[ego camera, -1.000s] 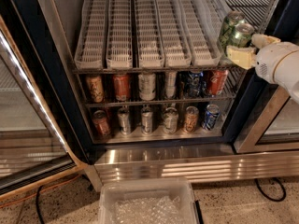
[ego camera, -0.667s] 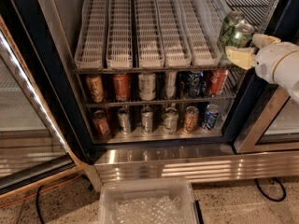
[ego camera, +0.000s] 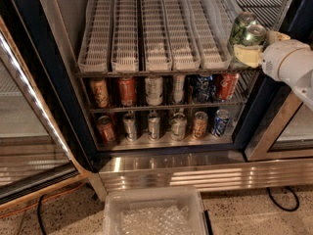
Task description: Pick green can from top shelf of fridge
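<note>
The green can [ego camera: 246, 32] is tilted, its silver lid facing me, at the right front end of the top shelf [ego camera: 154, 33], by the fridge's right frame. My gripper [ego camera: 250, 49] comes in from the right on a white arm, and its pale yellow fingers [ego camera: 248, 55] are part open beside the green can. The shelf's white slotted lanes hold no cans. The fridge [ego camera: 58, 72] stands open with its dark frame and ribbed steel base [ego camera: 205, 173].
Two lower wire racks hold rows of cans, orange-red [ego camera: 127, 91], silver [ego camera: 154, 90] and blue [ego camera: 221, 122]. The open glass door [ego camera: 29, 146] stands at the left. A clear plastic bin [ego camera: 154, 212] sits on the floor in front. A black cable [ego camera: 283, 199] lies at the right.
</note>
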You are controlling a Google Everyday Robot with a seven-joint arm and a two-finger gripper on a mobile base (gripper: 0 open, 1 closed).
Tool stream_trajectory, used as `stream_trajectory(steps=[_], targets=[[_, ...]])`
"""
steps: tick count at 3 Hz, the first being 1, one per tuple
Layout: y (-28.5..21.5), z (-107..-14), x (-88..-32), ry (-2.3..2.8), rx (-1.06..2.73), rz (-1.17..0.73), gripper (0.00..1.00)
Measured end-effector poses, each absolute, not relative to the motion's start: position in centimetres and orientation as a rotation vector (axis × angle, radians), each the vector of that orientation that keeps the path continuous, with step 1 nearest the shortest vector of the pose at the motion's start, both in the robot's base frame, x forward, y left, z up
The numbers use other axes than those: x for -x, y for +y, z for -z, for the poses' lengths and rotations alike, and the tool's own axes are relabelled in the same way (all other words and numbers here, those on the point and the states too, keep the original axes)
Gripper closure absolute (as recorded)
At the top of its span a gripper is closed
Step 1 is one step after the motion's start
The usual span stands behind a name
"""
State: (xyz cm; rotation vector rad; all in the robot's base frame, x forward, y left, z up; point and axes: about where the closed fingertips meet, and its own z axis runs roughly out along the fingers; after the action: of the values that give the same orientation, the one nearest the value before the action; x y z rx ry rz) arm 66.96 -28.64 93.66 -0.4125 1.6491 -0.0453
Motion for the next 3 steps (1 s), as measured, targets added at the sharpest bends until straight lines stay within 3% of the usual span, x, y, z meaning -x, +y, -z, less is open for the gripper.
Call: stream_trajectory(steps=[3], targets=[[-28.3, -93.1, -71.0, 1.625, 0.372, 0.075, 0.37]])
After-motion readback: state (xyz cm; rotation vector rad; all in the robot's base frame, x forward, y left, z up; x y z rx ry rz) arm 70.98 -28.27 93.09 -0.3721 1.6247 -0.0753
